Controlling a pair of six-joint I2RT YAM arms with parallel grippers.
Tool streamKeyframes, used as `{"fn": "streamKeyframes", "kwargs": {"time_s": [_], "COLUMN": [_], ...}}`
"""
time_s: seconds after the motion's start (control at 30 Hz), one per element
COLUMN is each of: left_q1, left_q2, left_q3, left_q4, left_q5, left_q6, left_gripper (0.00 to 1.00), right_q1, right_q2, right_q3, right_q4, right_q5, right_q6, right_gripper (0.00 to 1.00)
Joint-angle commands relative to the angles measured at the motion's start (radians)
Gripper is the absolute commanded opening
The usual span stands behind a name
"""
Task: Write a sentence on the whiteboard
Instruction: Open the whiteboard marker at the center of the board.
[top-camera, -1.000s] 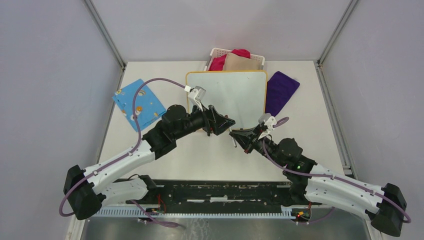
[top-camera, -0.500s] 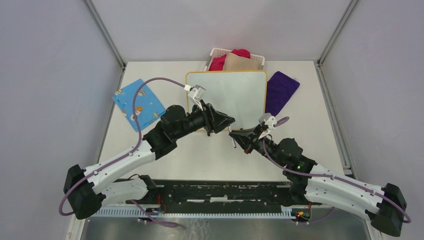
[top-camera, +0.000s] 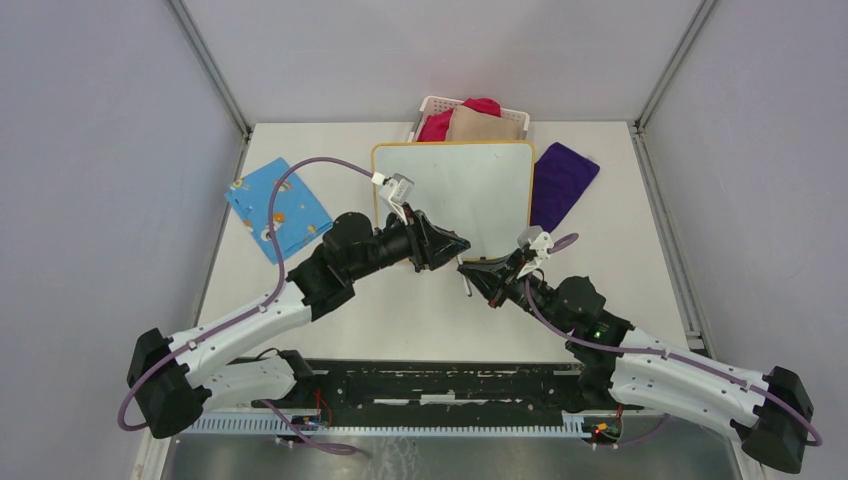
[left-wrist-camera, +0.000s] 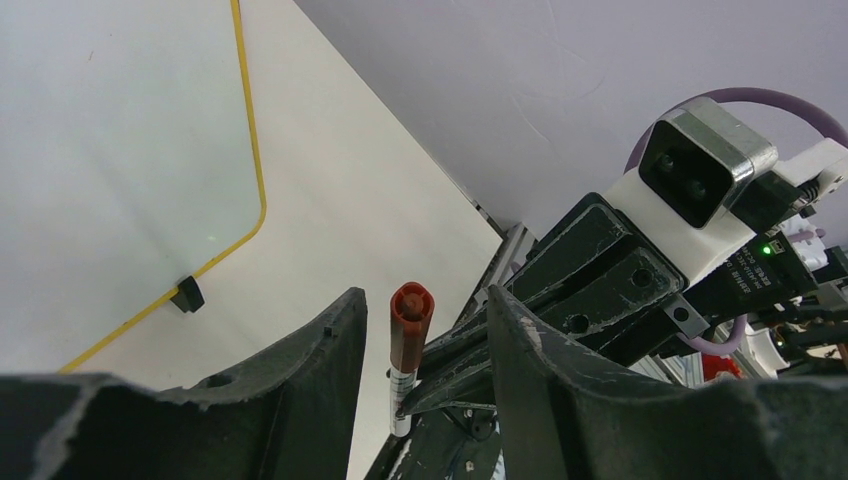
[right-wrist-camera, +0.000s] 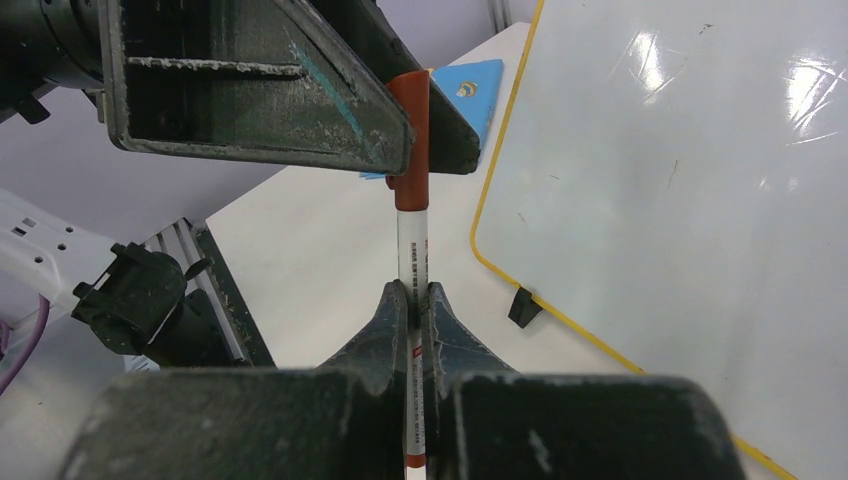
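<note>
The surface (top-camera: 400, 320) carries the whiteboard (top-camera: 470, 190), which lies flat toward the far side, between the two arms. Its face is blank, so no word of the sentence is on it yet.

Just in front of the board's near edge, the left hand (top-camera: 458, 243) and the right hand (top-camera: 468, 270) meet tip to tip. The right hand is clamped tight on the white barrel of a marker (right-wrist-camera: 411, 250), with the capped end pointing at the left hand. The left hand is partly open, one finger on each side of the red cap (left-wrist-camera: 410, 312). The left wrist view shows a gap on both sides, so it has hold of nothing.

The step in hand looks like a regrip. To do it well, the left hand should centre on the cap and squeeze only the red part, not the barrel. It should then hold the marker still while the right hand lets go to take a new grip. A sideways tug could twist the marker in the left hand's grip and spoil the writing angle.
</note>
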Motion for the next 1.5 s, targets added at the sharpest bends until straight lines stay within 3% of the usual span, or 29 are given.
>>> {"fn": "streamKeyframes", "kwargs": {"time_s": [0.0,0.17,0.43,0.47,0.53,0.6,0.77,1.03,1.47], "left_q1": [-0.007,-0.008,-0.01,-0.01,-0.009,-0.01,-0.01,-0.01,-0.01], "left_q2": [-0.003,-0.005,-0.012,-0.017,-0.03,-0.045,-0.086,-0.163,-0.245], "left_q3": [-0.009,-0.013,-0.011,-0.014,-0.017,-0.019,-0.017,-0.031,-0.069], "left_q4": [0.059,0.059,0.059,0.059,0.058,0.05,0.025,0.044,0.039], "left_q5": [0.016,0.02,0.033,0.035,0.04,0.045,0.076,0.199,0.223], "left_q6": [-0.01,-0.003,0.006,0.008,0.012,0.017,0.041,0.072,0.087], "left_gripper": [0.53,0.42,0.13,0.08,0.02,0.02,0.02,0.02,0.02], "right_q1": [0.003,0.003,0.003,0.003,0.003,0.001,-0.003,-0.016,-0.039], "right_q2": [-0.008,-0.004,-0.006,-0.007,-0.012,-0.021,-0.013,0.027,0.108], "right_q3": [0.052,0.052,0.062,0.067,0.084,0.105,0.18,0.207,0.199], "right_q4": [0.061,0.061,0.023,0.007,-0.041,-0.102,-0.188,-0.101,0.157], "right_q5": [0.001,0.0,-0.025,-0.025,-0.022,-0.027,-0.172,-0.36,-0.513], "right_q6": [0.009,0.009,-0.008,-0.012,-0.026,-0.054,-0.098,-0.013,0.179], "right_gripper": [0.0,0.0,0.0,0.07,0.32,0.49,0.73,0.7,0.56]}}
